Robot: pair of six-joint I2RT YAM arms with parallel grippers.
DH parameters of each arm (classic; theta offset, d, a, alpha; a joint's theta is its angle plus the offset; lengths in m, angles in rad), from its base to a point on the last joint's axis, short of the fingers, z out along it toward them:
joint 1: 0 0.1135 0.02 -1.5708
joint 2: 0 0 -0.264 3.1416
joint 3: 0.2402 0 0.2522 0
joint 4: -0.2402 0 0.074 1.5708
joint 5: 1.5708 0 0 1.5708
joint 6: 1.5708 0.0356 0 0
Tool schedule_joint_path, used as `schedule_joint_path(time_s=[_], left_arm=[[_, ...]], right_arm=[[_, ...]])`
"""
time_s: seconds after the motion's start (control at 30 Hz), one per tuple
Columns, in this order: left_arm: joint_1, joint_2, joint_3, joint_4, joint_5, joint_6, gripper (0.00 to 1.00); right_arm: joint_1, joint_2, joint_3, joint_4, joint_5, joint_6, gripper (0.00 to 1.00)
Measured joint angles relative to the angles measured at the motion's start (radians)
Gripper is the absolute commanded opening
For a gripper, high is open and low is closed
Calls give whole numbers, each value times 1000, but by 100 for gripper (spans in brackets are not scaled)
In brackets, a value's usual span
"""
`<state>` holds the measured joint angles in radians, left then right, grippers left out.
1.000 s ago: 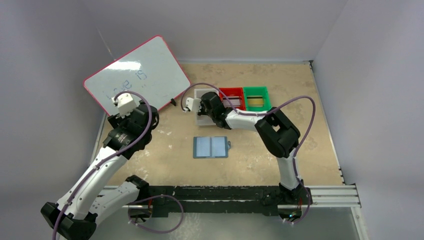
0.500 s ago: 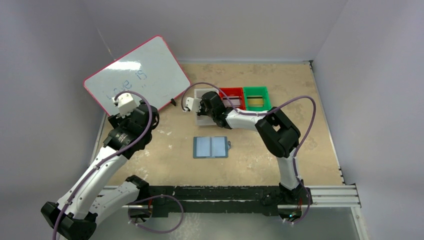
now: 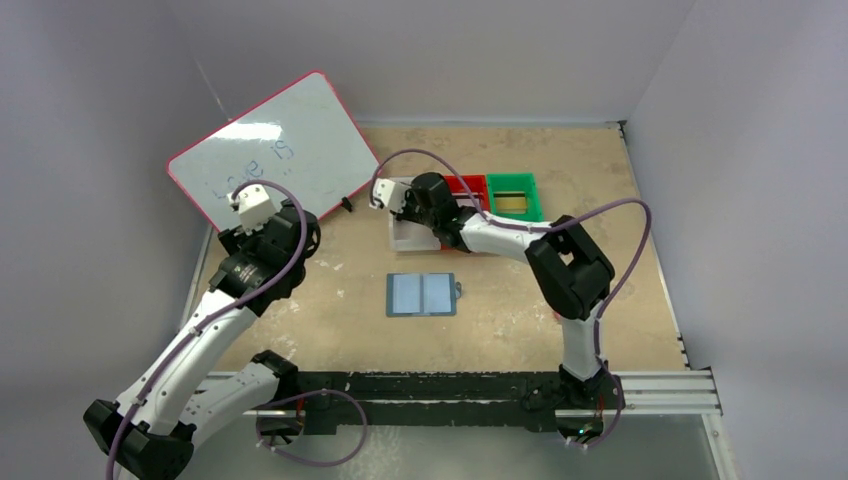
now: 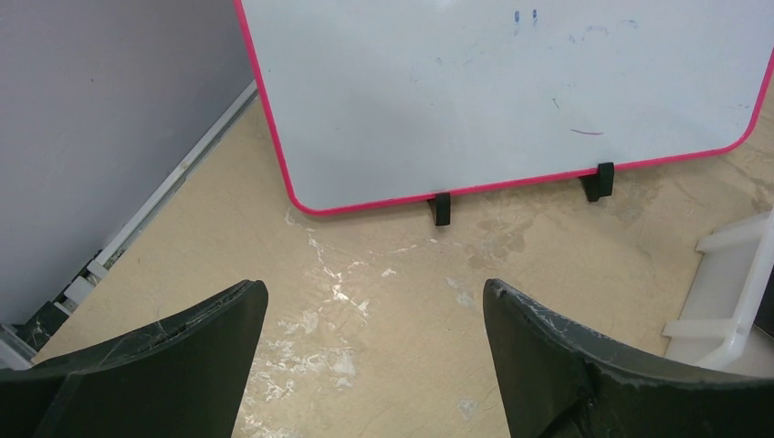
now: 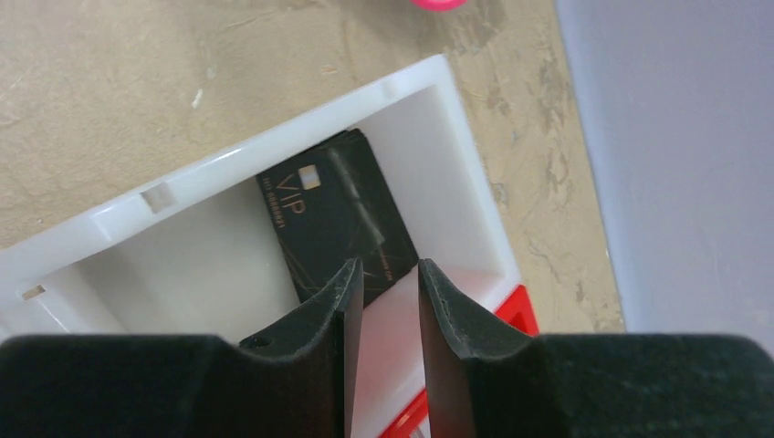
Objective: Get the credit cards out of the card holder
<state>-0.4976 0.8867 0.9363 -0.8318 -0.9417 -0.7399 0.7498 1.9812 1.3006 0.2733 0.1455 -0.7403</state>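
Note:
The slate-blue card holder (image 3: 422,294) lies open and flat on the tan table, in front of the bins. A small stack of black credit cards (image 5: 333,214) lies on the floor of the white bin (image 5: 301,128). My right gripper (image 5: 387,269) hovers just above that stack, jaws a narrow gap apart with nothing between them. From the top view the right gripper (image 3: 404,210) hangs over the white bin (image 3: 400,238). A gold card (image 3: 511,203) rests in the green bin, and a greyish card (image 3: 462,202) in the red bin. My left gripper (image 4: 374,287) stands wide open and holds nothing, over bare table at the far left.
A pink-edged whiteboard (image 3: 275,150) leans on black feet at the back left, right in front of the left gripper. The red bin (image 3: 465,181) and green bin (image 3: 535,200) sit side by side to the right of the white one. Grey walls close in three sides.
The right gripper has risen a little and shifted toward the back over the white bin, its jaws spreading apart; the black cards stay in the bin. The left arm has not moved.

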Motion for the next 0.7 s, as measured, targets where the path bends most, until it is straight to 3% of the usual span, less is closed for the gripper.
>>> schedule_joint_path(time_s=[0.13,0.23,0.43,0.53,0.7], left_arm=[[0,2,0,0,3,0,89],[0,2,0,0,4,0,89],[0,3,0,0,5,0,89],[0,3,0,0,6,0,89],[0,10,0,0,8,0,88]], right_arm=[[-11,-40,-6,8,-17,43,32],[-14,-56,-11,10,-32,93,27],[-24,-58,8,-59,-65,387,0],[-31,-24,109,-193,-115,566,0],[-35,-21,99,-203,-177,794,0]])
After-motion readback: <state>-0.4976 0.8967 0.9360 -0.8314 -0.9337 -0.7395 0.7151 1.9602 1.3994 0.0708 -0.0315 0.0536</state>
